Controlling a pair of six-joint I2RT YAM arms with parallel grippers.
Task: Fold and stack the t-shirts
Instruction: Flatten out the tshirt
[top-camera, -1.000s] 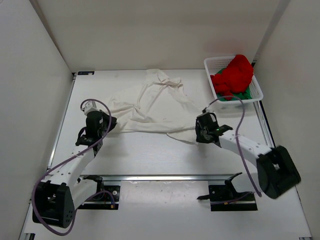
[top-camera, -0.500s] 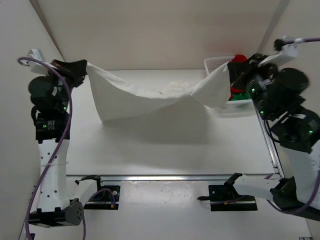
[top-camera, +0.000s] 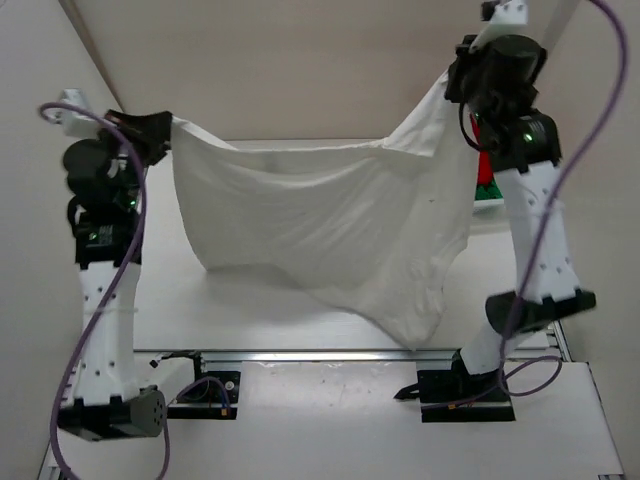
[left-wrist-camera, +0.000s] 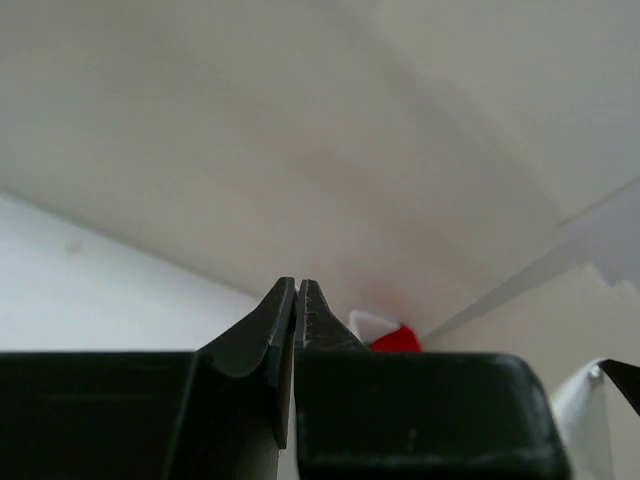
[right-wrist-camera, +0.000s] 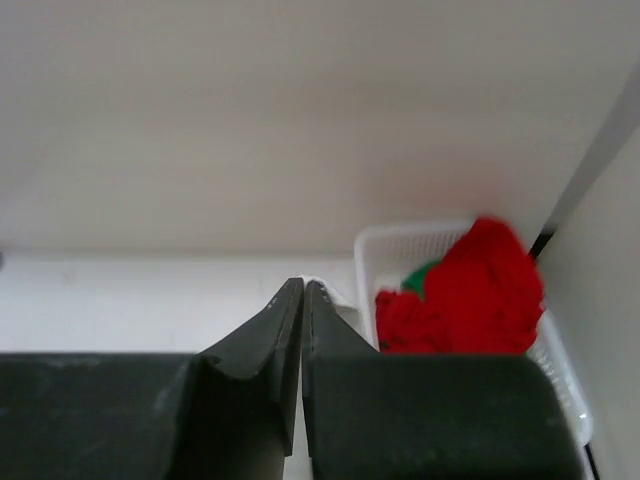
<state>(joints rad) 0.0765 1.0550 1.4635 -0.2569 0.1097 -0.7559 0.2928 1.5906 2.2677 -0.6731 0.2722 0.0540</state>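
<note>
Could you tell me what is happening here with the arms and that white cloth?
The two arms hold the white t-shirt up in the air between them, spread out and sagging. The left gripper is shut on one upper end, the right gripper on the other, raised higher. The red t-shirt and the green t-shirt lie bunched in the basket, not yet folded.

"Where did the white mesh basket (right-wrist-camera: 415, 233) sit?"
"In the far right corner of the worktop (top-camera: 250, 310), close to the back wall (top-camera: 300, 70)."
"And the near edge?"
"A metal rail (top-camera: 300, 355) ran along it."
</note>
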